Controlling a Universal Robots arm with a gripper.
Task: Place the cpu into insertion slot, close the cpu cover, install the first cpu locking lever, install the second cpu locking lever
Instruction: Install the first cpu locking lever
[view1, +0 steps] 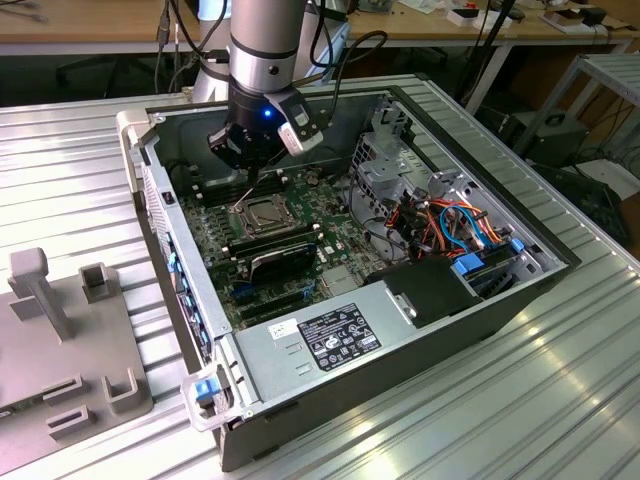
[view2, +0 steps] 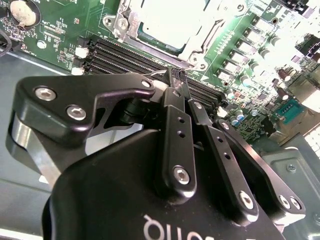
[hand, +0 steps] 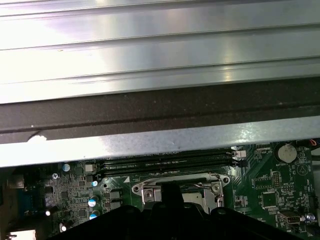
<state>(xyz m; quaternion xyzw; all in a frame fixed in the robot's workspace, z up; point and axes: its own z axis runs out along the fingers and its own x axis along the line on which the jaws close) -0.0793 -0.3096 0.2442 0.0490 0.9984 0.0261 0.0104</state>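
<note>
In the exterior view my gripper (view1: 262, 178) hangs inside the open computer case, just above the far edge of the insertion slot (view1: 267, 213). The cpu (view2: 167, 20) lies in the slot with its pale metal top showing. The cpu cover (view2: 129, 25) lies flat around it as a silver frame, which also shows in the first wrist view as the cpu cover (hand: 175, 181). The black fingers (view2: 176, 80) are pressed together, shut, over the memory slots beside the socket. A thin wire locking lever (view2: 156, 74) runs right by the tips. Whether they touch it I cannot tell.
Long black memory slots (view2: 125, 55) run alongside the socket, and black memory sticks (view1: 278, 242) sit on its near side. The case's metal wall (hand: 160, 135) stands close behind. A power supply (view1: 340, 335), coloured cables (view1: 455, 225) and a grey fixture (view1: 60, 340) lie around.
</note>
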